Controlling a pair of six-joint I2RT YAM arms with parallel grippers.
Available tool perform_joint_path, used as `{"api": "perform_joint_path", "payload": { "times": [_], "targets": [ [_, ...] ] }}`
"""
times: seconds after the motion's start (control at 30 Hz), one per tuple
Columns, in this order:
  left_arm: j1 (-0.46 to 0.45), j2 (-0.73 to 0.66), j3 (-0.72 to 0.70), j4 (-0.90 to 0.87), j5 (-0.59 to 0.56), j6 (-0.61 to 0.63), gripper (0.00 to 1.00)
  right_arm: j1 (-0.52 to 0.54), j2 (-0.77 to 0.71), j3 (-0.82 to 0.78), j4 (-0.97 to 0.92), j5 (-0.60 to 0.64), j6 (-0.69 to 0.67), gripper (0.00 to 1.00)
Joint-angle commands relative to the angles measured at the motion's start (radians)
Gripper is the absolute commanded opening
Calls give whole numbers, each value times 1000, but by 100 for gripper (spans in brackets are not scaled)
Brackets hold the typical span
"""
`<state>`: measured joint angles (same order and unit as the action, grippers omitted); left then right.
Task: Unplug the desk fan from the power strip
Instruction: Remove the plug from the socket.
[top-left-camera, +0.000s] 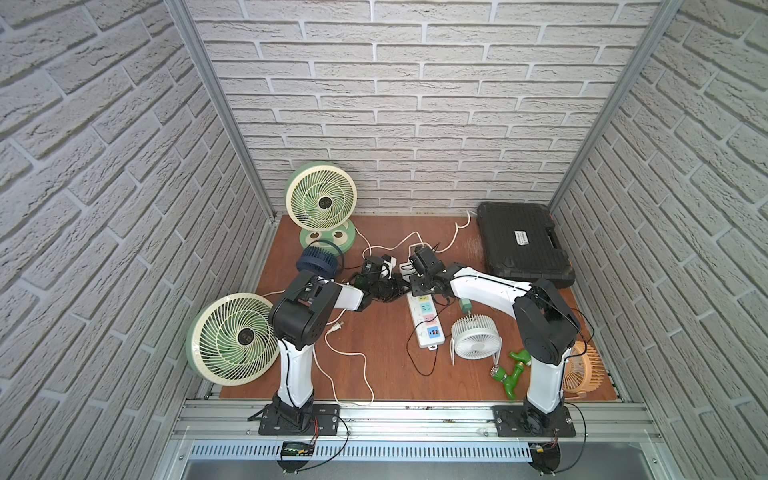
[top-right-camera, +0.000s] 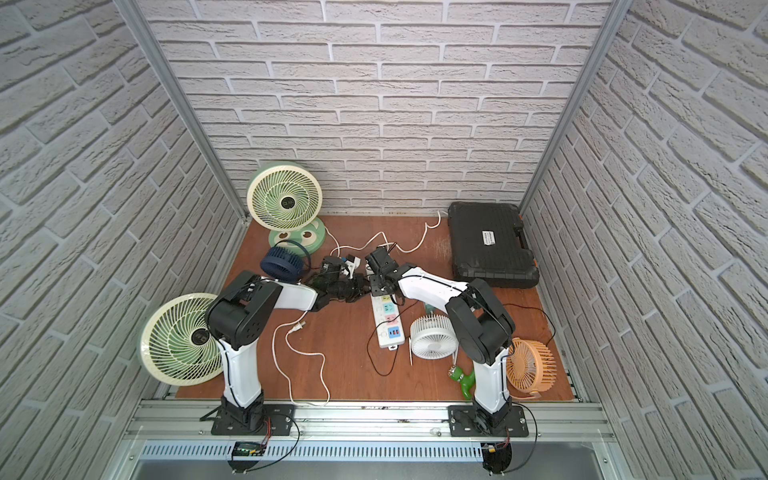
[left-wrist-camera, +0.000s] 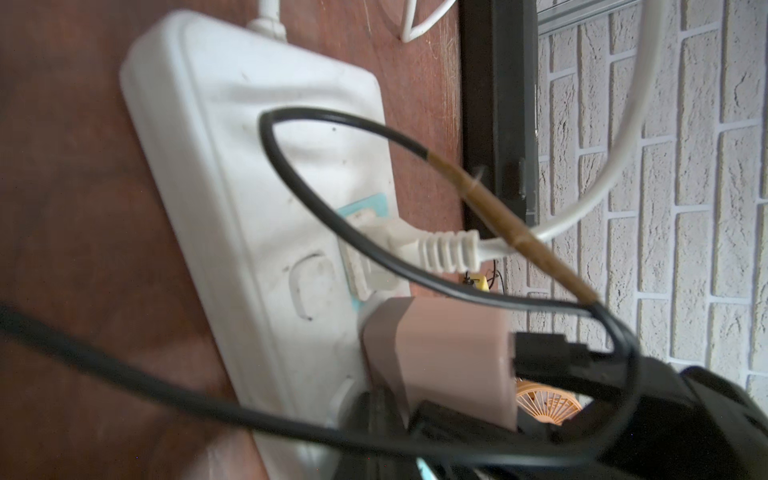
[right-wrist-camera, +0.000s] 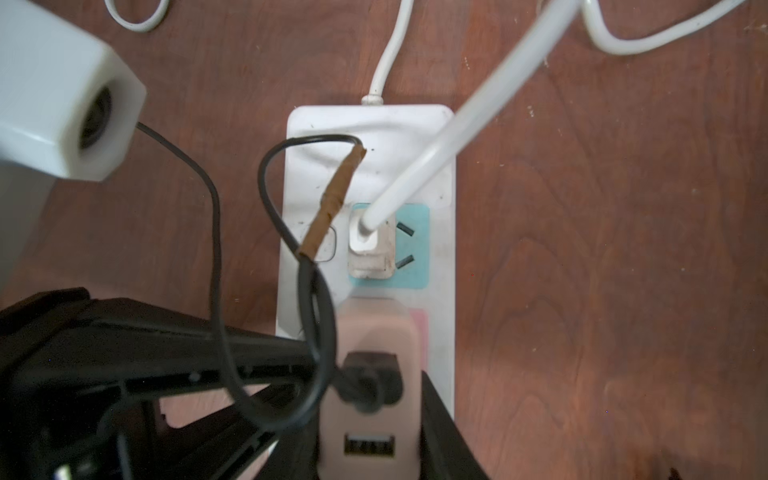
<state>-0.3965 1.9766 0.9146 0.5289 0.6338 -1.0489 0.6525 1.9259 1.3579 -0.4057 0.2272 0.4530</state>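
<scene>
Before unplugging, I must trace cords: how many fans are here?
5: green round fan at the back wall; small navy fan beside its base; second green fan by the left arm; white fan beside the power strip; orange fan by the right arm. None seems hidden.

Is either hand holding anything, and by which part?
The right hand grips the pink adapter by its sides, in the power strip; left hand shut, apparently empty.

I count two green fans (top-left-camera: 321, 196) (top-left-camera: 232, 338), one each: navy fan (top-left-camera: 316, 262), white fan (top-left-camera: 475, 336), orange fan (top-left-camera: 582, 372), power strip (top-left-camera: 426, 324), pink adapter (left-wrist-camera: 457, 353), black case (top-left-camera: 521, 243).
</scene>
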Motion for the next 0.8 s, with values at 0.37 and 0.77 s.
{"api": "perform_joint_path", "payload": {
  "times": [0.37,0.77],
  "targets": [
    [-2,29,1,-76,-49,32,0,36,-47,27,40,-10,-1,19],
    [11,8,0,-88,-43,45,0,35,-119,25,-16,143,-42,19]
  ]
}}
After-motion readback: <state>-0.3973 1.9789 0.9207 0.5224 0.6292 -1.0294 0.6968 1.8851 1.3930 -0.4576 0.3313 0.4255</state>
